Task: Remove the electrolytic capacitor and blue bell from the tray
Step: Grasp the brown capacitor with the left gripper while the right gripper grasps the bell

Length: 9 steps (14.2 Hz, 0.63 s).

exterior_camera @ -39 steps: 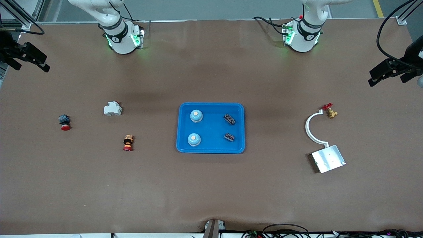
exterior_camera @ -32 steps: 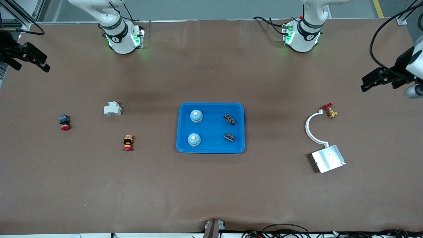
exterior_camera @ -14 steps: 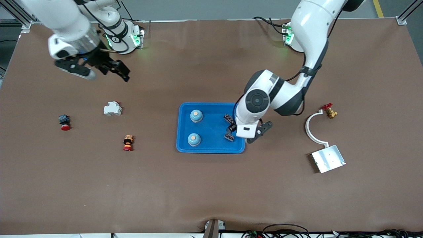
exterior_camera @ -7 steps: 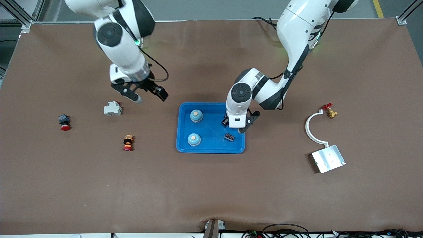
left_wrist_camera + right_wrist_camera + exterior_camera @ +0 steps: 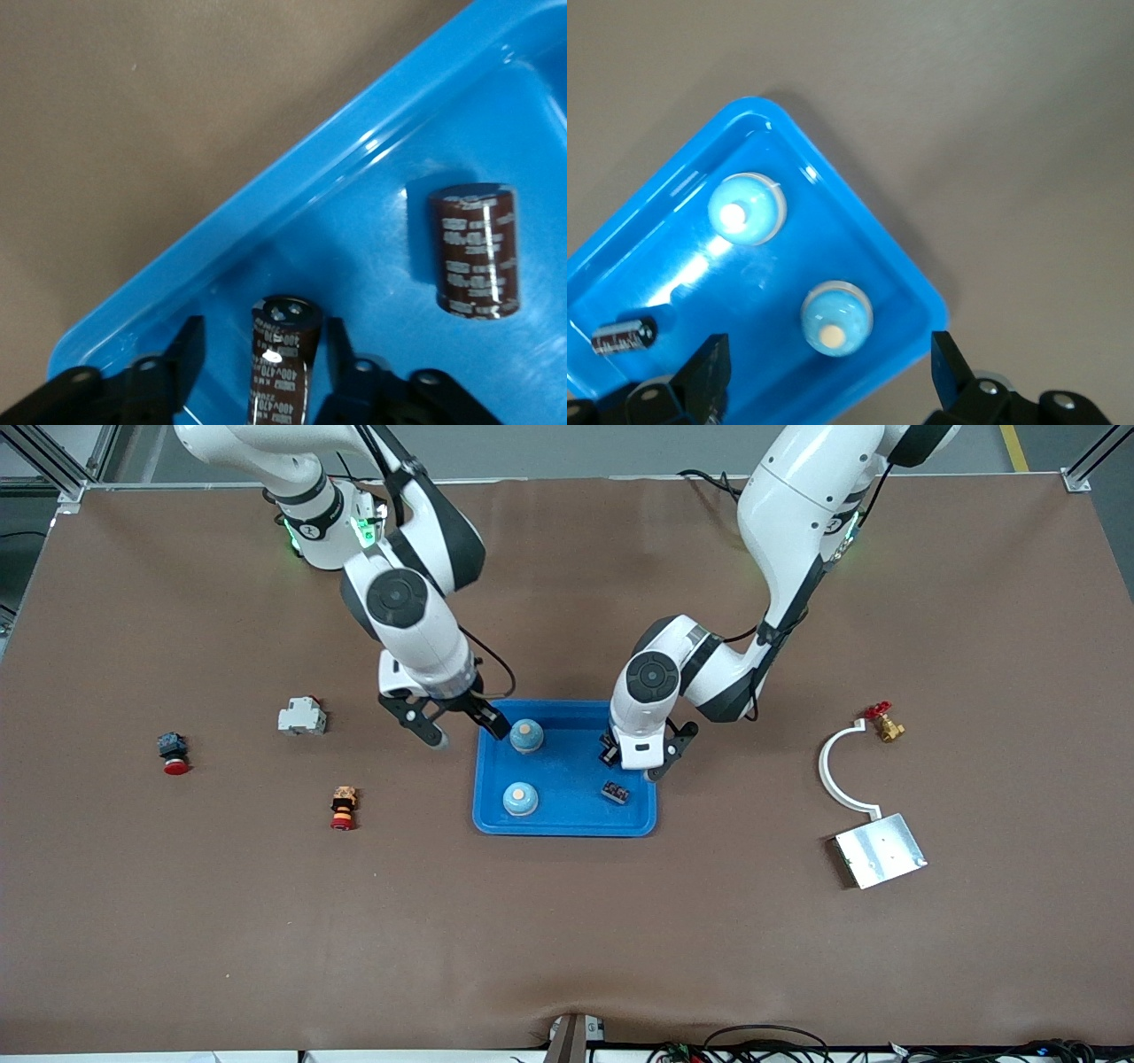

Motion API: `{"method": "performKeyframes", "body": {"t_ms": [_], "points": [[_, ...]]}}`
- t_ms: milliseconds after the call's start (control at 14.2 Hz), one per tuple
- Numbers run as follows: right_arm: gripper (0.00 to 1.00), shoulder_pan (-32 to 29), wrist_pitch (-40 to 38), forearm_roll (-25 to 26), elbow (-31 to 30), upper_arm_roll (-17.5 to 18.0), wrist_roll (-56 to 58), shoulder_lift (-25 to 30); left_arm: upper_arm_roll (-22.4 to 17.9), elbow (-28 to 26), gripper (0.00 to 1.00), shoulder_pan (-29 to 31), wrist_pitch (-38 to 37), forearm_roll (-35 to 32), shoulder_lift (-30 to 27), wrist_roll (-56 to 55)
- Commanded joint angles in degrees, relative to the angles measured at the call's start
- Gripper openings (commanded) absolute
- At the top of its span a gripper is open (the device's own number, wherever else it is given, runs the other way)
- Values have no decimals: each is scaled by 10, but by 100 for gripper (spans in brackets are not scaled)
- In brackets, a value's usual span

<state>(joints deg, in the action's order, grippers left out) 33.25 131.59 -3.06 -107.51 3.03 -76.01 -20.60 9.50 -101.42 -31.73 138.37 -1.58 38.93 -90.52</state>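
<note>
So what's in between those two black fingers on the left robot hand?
In the left wrist view, a dark capacitor stands between the left gripper fingers, inside the blue tray. A second capacitor lies apart from them.

The tray [image 5: 567, 822] is bright blue on a plain brown surface [image 5: 567, 939]. In it sit two pale blue bells [image 5: 526, 736] with orange-cream buttons and two dark brown capacitors [image 5: 475, 251] with white lettering. The arms are white with black joints, each claw black [image 5: 633, 755].
</note>
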Motion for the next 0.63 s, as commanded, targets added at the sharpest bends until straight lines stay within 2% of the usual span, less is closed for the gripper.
{"method": "performKeyframes", "body": {"t_ms": [0, 70, 211, 351, 561], "points": [[100, 18, -5, 51, 97, -8, -70, -92, -8, -4, 7, -13, 6, -15, -19, -43], [100, 19, -5, 71, 117, -8, -89, -115, -11, -5, 0, -12, -1, -22, -40, -47], [100, 17, -5, 82, 151, -8, -95, -152, -18, 1, 0, -7, -49, -60, -81, -53], [100, 13, -5, 83, 182, -10, -92, -181, -19, -1, 0, 24, -83, -85, -120, -41], [100, 9, -3, 84, 200, -11, -92, -203, -19, -4, 0, 79, -139, -96, -160, 44]]}}
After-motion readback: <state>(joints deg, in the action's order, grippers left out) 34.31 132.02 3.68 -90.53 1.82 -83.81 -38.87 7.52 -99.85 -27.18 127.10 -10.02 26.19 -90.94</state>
